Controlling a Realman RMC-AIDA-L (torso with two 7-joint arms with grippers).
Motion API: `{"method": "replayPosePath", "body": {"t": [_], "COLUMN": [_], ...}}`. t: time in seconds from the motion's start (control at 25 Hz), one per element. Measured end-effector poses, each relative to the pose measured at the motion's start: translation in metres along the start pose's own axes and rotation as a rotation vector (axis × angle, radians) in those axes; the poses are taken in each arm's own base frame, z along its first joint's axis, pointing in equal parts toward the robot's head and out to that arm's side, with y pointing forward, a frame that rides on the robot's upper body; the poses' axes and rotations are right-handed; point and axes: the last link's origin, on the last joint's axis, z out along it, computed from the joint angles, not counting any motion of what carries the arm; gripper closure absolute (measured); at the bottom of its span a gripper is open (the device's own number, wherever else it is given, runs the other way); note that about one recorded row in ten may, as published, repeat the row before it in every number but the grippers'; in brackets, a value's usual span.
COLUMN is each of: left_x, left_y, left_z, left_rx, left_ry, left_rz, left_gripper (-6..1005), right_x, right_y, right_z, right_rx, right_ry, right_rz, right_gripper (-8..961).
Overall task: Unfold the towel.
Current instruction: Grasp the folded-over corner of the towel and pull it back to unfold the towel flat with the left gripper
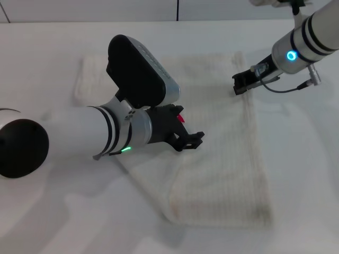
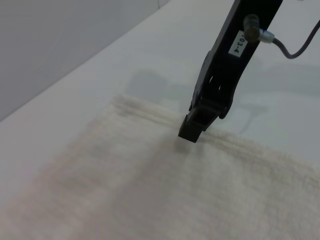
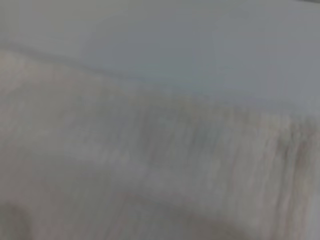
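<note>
Two hands over cream-white ribbed terry towel (image 1: 222, 159): right hand (image 1: 239, 84) pressed together at 1 o'clock edge; left hand (image 1: 193, 141) mid-cloth, spread open, unclear whether anchoring.

A plain white surface (image 1: 47, 222) fills the scene, meeting a pale wall (image 1: 106, 9) along its far edge.

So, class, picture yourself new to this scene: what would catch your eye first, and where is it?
First, the cream towel spread across the white table, reaching toward the far edge. Next, the left end effector over the towel's middle beside a red tag. Last, the right end effector low at the towel's far right corner.
</note>
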Motion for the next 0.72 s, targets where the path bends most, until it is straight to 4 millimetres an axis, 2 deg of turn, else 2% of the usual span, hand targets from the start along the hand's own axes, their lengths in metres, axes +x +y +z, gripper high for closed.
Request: {"method": "replayPosePath", "body": {"t": [0.72], "left_x": [-0.0008], "left_y": [-0.0025], "left_z": [0.0048], "left_rx": [0.014], "left_ry": [0.007], "left_rz": [0.006], "left_gripper": [243], "right_x": [0.0064], "right_y": [0.0019], "right_z": [0.0079], "right_rx": [-0.001], "right_ry": [0.011], "right_rz": [-0.012], "right_gripper": [954]}}
